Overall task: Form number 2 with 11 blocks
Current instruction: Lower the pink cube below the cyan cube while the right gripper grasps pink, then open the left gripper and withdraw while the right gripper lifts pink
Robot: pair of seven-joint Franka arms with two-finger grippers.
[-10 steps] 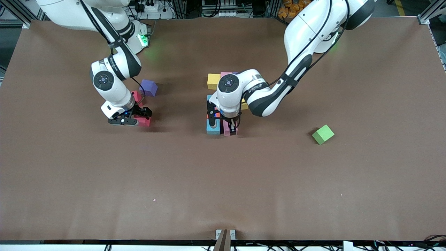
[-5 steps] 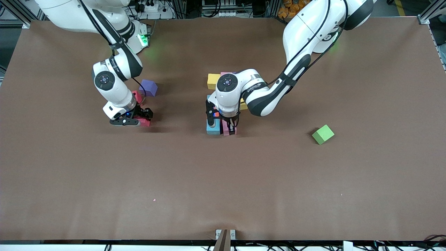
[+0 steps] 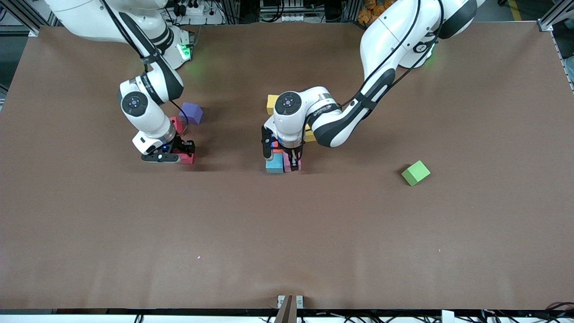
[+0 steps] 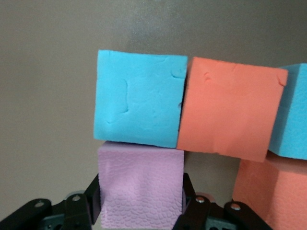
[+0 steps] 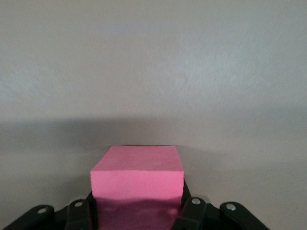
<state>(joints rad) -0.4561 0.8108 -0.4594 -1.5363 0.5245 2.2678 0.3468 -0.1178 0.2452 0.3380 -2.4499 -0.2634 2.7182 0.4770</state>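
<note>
My left gripper (image 3: 292,165) (image 4: 141,203) is part open around a pale pink block (image 3: 290,164) (image 4: 141,187) that stands against a blue block (image 3: 274,167) (image 4: 139,111) at the near end of the number 2. Touching that blue block is an orange block (image 4: 229,115). The left arm hides most of the digit; a yellow block (image 3: 270,102) shows at its end farthest from the front camera. Toward the right arm's end, my right gripper (image 3: 175,157) (image 5: 137,206) is shut on a hot-pink block (image 3: 187,158) (image 5: 137,177) resting on the table.
A purple block (image 3: 191,112) and a reddish block (image 3: 176,124) lie just farther from the front camera than the right gripper. A green cube (image 3: 415,173) sits alone toward the left arm's end. The brown table (image 3: 287,233) stretches bare nearer the camera.
The right gripper's fingers have closed onto the hot-pink block. The left gripper has slid the pale pink block sideways up against the blue block.
</note>
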